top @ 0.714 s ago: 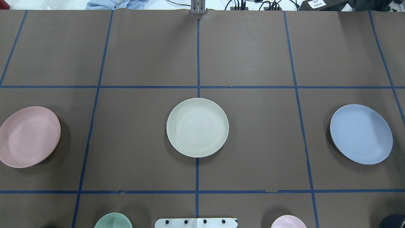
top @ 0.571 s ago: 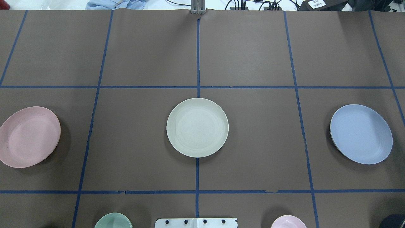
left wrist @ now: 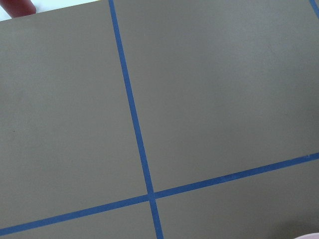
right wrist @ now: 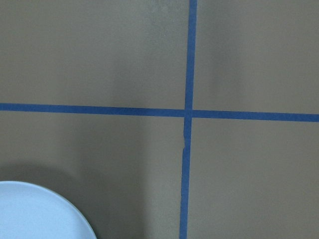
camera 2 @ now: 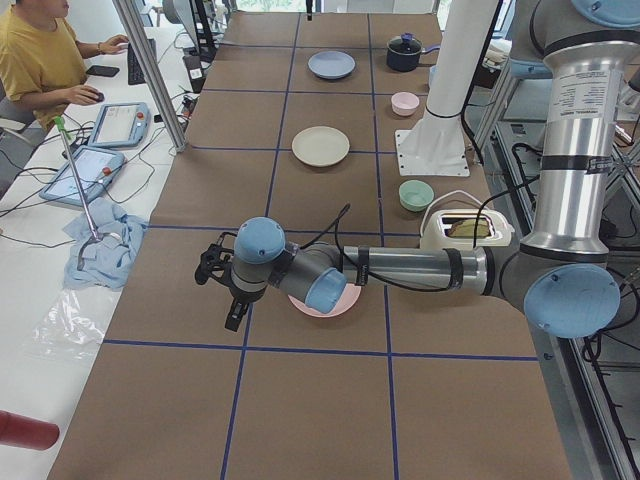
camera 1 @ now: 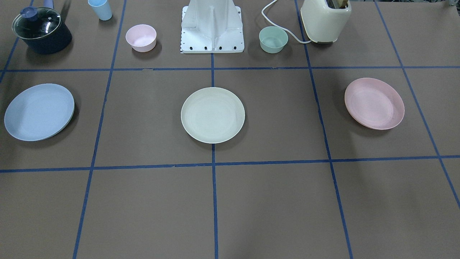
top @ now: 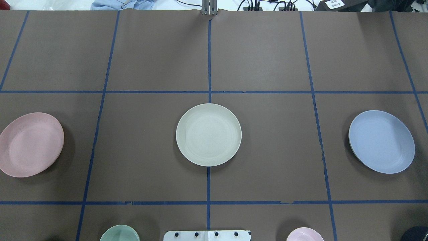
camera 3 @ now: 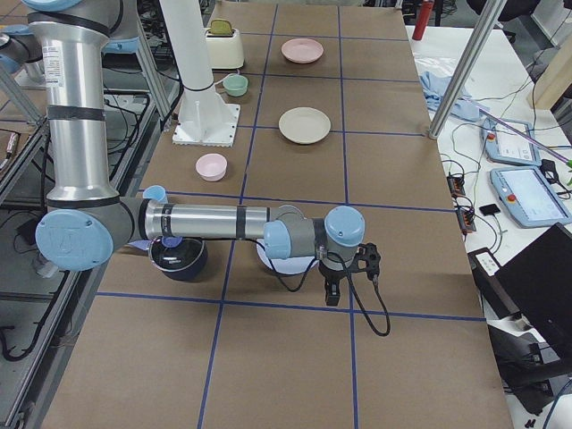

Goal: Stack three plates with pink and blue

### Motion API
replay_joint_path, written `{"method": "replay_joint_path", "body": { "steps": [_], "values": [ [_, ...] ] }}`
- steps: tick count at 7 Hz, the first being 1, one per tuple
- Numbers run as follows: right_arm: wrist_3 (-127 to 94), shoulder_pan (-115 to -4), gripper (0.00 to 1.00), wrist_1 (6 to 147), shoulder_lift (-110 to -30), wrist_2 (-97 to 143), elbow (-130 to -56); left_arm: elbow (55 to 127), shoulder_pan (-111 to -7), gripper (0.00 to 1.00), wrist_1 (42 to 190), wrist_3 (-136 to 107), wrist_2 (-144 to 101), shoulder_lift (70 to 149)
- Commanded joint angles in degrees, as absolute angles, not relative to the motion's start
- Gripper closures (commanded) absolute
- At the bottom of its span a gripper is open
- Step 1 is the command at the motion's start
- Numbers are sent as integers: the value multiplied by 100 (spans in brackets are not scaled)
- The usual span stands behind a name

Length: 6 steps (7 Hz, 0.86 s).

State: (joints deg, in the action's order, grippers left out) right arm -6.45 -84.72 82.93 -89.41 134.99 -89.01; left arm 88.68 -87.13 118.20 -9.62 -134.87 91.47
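Three plates lie apart in a row on the brown table. The cream plate (top: 208, 134) is in the middle, also in the front view (camera 1: 212, 115). The pink plate (top: 30, 144) is at the left, the blue plate (top: 381, 141) at the right. My left gripper (camera 2: 233, 315) hangs over the table just beyond the pink plate (camera 2: 350, 300); it is open. My right gripper (camera 3: 332, 295) hangs just beyond the blue plate (right wrist: 40, 214); it is open too.
Near the robot base (camera 1: 212, 27) stand a small pink bowl (camera 1: 141, 37), a mint-green bowl (camera 1: 273, 39), a cream toaster (camera 1: 325, 19), a lidded dark pot (camera 1: 41, 30) and a blue cup (camera 1: 100, 9). An operator (camera 2: 40, 60) sits beside the table.
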Motion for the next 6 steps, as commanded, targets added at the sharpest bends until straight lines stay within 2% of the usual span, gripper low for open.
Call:
{"method": "replay_joint_path", "body": {
  "steps": [1,3,6],
  "values": [
    [-685,-8455,0,8061,-8947,13509,-8877,8860,-8275,0,12091,-1980,-13456,9158],
    [-694,-8280,0,8051,-8921,13500,-8877,8588,-8122,0,12208,-2144,-13465,9150],
    [-694,-8166,0,8051,-8912,13518,-8894,8358,-7244,1,12199,-2267,-13509,9053]
  ]
}}
